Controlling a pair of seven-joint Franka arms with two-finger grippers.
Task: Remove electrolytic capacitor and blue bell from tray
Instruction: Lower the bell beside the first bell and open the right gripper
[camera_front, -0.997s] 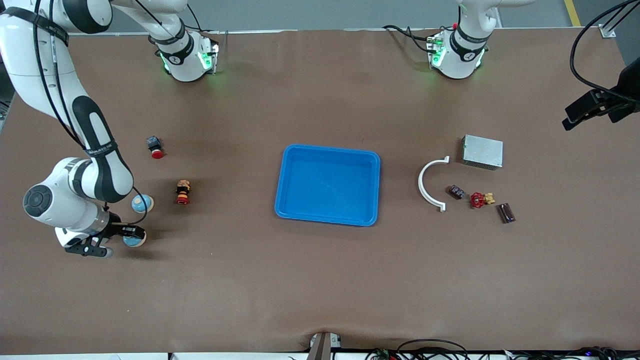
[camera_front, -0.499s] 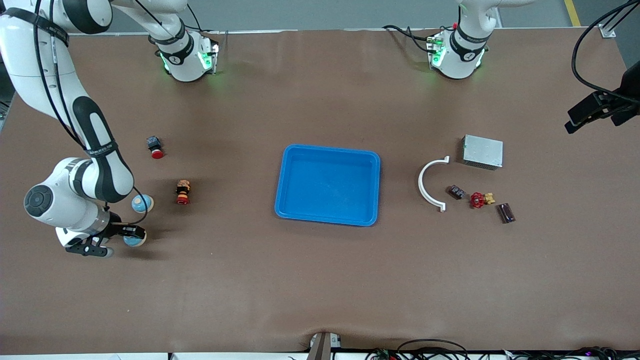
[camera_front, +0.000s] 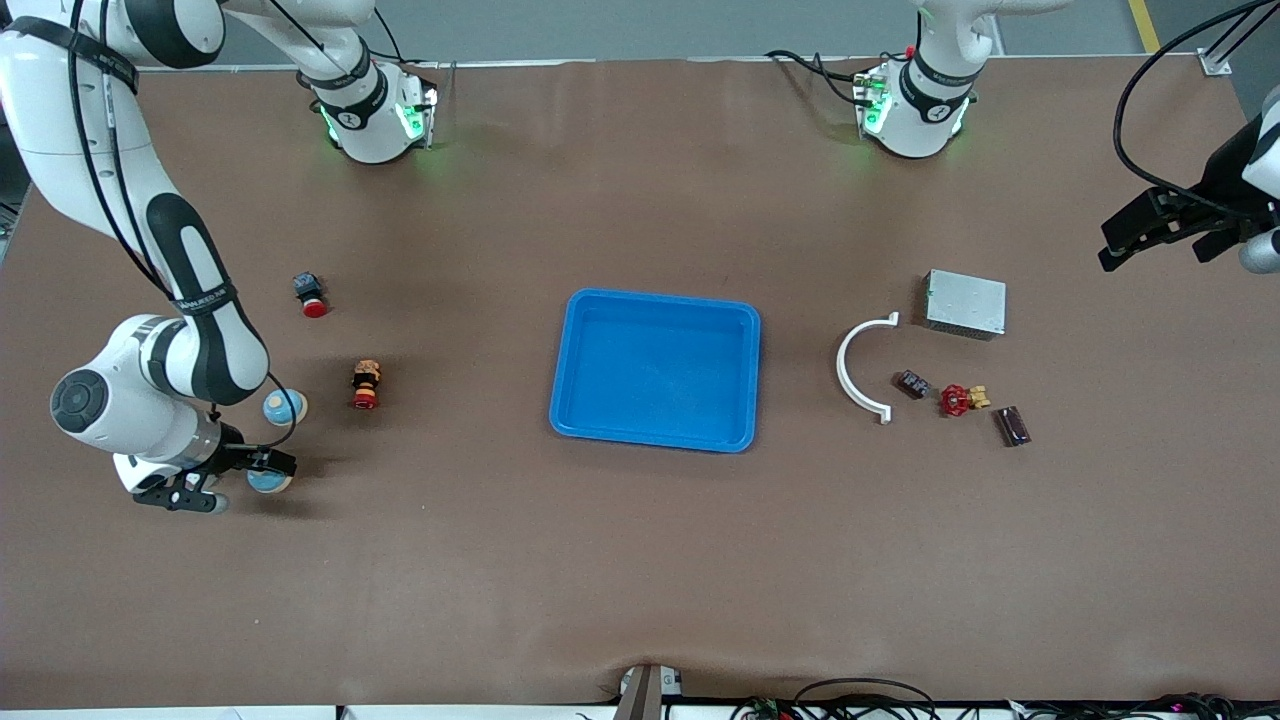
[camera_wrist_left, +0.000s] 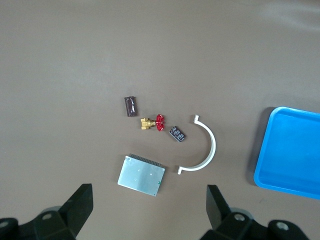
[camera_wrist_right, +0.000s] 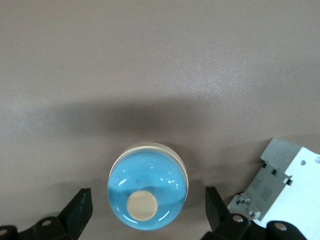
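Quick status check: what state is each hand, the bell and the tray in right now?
right hand: open, fingers either side of the bell, not gripping
left hand: open, holding nothing
bell: upright, ungripped
blue tray: empty

Two blue bells (camera_front: 284, 406), two small red-ended things (camera_front: 313, 295), one dark capacitor, one small dark block, one blue tray (camera_front: 655, 298).

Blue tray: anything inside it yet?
Nothing: the tray shows only its bare blue floor in the front view. The left wrist view catches just one end, also bare.
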